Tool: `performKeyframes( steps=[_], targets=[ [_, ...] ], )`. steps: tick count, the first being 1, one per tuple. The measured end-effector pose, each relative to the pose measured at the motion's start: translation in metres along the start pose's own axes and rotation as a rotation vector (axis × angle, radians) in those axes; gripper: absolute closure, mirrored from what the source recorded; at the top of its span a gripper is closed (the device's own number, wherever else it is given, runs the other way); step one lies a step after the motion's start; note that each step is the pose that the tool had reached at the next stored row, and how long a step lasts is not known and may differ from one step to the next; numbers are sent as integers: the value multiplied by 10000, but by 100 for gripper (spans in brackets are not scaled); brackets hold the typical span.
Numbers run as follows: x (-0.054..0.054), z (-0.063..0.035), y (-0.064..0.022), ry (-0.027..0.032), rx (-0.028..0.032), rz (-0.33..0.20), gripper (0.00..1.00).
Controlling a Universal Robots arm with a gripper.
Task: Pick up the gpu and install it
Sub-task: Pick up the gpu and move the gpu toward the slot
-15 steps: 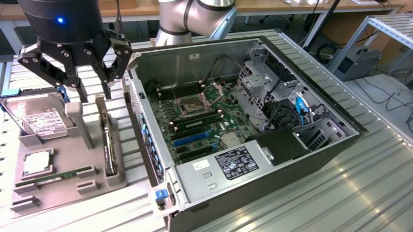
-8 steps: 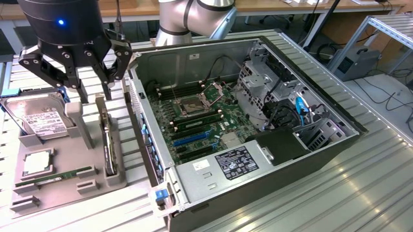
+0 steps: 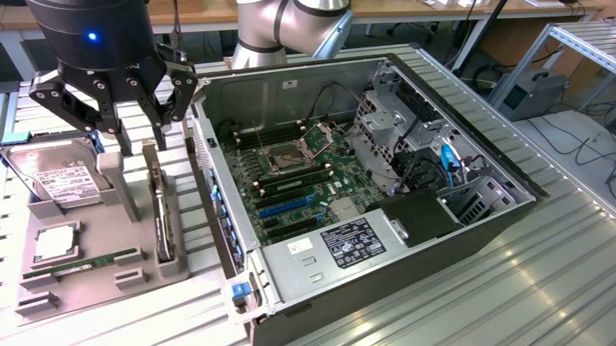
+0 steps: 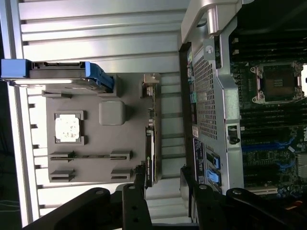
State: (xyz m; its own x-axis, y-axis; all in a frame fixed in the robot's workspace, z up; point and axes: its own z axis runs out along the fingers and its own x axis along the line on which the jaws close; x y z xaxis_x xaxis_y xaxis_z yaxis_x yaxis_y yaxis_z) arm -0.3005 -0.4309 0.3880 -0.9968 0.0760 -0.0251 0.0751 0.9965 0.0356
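The gpu (image 3: pixel 161 209) stands on its long edge in a slot of the grey holder tray (image 3: pixel 91 288), just beside the open computer case (image 3: pixel 405 238). In the wrist view the gpu (image 4: pixel 150 139) appears edge-on as a thin dark strip with a metal bracket at one end. My gripper (image 3: pixel 135 133) hangs open a little above the card's far end, nothing between its fingers. The black fingers (image 4: pixel 130 206) straddle the line of the card, and the gripper (image 4: pixel 160 206) stays clear of it. Inside the case lies the motherboard (image 3: pixel 298 184) with blue card slots (image 3: pixel 284 207).
On the tray lie a silver hard drive (image 3: pixel 63 180), a square processor chip (image 3: pixel 56 241) and a narrow green memory stick (image 3: pixel 82 265). The case's side wall (image 3: pixel 213 187) rises close to the gpu on the exterior view's right. Everything rests on a ribbed metal table (image 3: pixel 500 288).
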Motion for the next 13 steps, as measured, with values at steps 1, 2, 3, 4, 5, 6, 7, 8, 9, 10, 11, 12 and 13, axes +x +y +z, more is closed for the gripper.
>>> performKeyframes(
  steps=[1, 2, 3, 4, 5, 6, 7, 8, 9, 10, 11, 12, 13],
  targets=[
    [0, 2, 0, 1, 0, 0, 58],
    [0, 5, 0, 0, 0, 0, 58],
    [0, 7, 0, 0, 0, 0, 58],
    [0, 10, 0, 0, 0, 0, 58],
    [1, 12, -1, 1, 1, 0, 58],
    [1, 15, -1, 0, 0, 0, 58],
    [1, 17, -1, 0, 0, 1, 58],
    [1, 19, -1, 0, 0, 0, 58],
    [1, 22, -1, 0, 0, 0, 58],
    [1, 24, -1, 0, 0, 0, 58],
    [1, 26, -1, 0, 0, 0, 58],
    [1, 29, -1, 0, 1, 0, 58],
    [1, 31, -1, 0, 0, 0, 58]
  ],
)
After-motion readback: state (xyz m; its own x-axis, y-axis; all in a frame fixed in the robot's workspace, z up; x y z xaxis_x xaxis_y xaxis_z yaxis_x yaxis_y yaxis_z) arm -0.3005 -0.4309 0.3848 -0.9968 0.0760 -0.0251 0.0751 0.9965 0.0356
